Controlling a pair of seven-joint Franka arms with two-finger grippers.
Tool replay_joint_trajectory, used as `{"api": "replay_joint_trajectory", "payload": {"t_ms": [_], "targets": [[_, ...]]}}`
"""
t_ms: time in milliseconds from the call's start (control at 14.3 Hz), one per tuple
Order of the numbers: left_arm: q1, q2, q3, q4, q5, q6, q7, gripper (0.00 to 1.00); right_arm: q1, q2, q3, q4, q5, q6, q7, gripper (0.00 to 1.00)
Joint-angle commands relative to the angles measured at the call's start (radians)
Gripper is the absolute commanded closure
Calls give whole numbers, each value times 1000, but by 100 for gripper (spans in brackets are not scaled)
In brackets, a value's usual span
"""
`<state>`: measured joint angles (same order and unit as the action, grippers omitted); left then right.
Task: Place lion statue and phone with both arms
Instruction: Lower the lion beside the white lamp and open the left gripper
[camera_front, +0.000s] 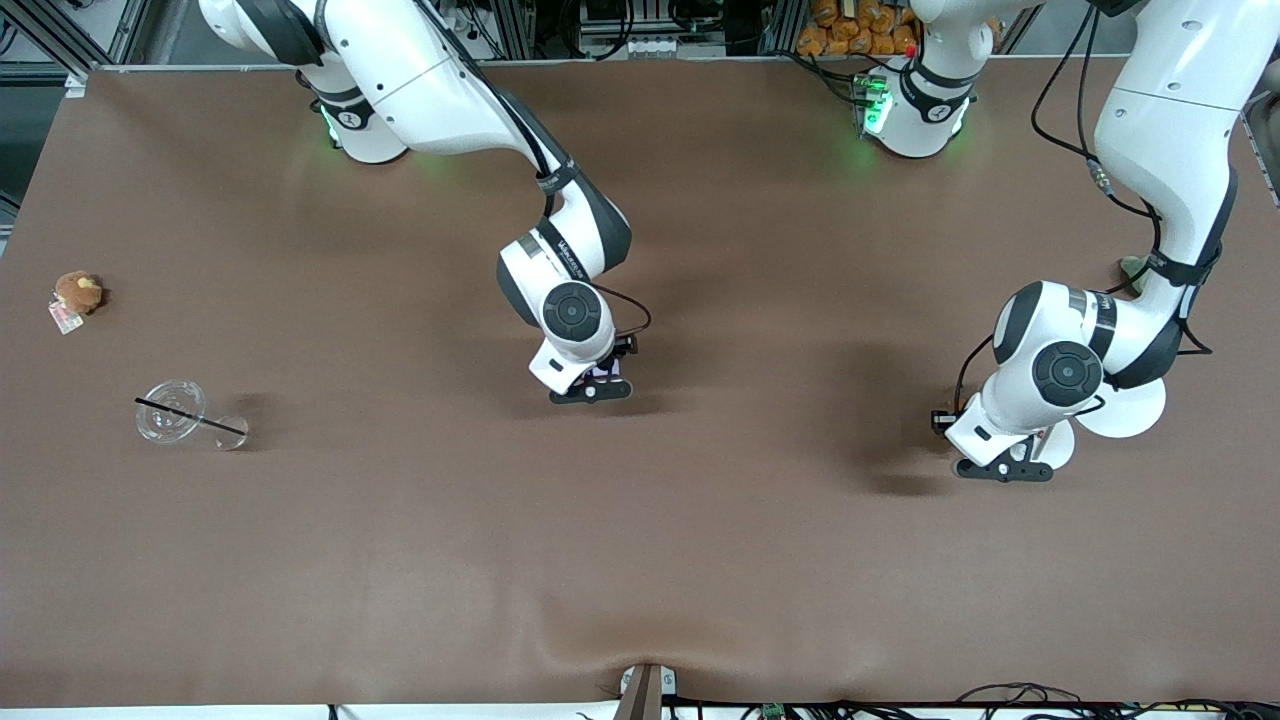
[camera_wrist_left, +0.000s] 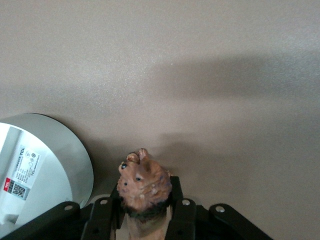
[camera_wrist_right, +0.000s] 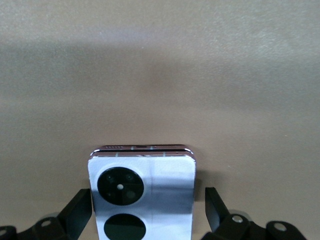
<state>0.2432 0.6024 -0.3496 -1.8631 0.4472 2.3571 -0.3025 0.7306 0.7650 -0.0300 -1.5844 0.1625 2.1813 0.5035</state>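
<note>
Front view first: right gripper (camera_front: 592, 390) sits low near the middle of the counter (camera_front: 640, 560), and left gripper (camera_front: 1003, 470) is down at the left arm's end, right beside a white disc lamp (camera_front: 1125, 408). The lion statue is hidden under the wrist from here, and only a bit of the phone shows.

Left wrist view: left gripper (camera_wrist_left: 145, 210) is clenched on the lion statue (camera_wrist_left: 142, 185), head poking out past the fingertips, so its long axis runs along the fingers, head away from the wrist. The lamp (camera_wrist_left: 45, 165) is just beside it. My worry: let go like this and the lion topples or bumps the lamp.

Right wrist view: right gripper (camera_wrist_right: 148, 212) is spread wide either side of the phone (camera_wrist_right: 141, 195), not touching it, so released. The phone lies flat, camera face up, long axis along the fingers. Lifting off crooked could drag it.
</note>
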Motion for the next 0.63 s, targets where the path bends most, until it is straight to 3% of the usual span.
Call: {"api": "replay_joint_trajectory", "payload": {"t_ms": [0,351,421,491,561], "targets": [[4,-3,-5,9,21,8,2,0,16,5,-11,-28,12,51,15,0],[1,-41,-15,24,19,-42,-3,0,16,5,-11,-31,12,66,15,0],[-2,-61,-17,24,13,-64,-7,0,18,5,-11,-31,12,74,15,39],[-4,-84,-20,22,5,-85,-9,0,21,4,-11,-32,12,86,15,64],[-1,-107,-41,22,4,-116,-12,0,24,4,-11,-40,12,103,15,79]]}}
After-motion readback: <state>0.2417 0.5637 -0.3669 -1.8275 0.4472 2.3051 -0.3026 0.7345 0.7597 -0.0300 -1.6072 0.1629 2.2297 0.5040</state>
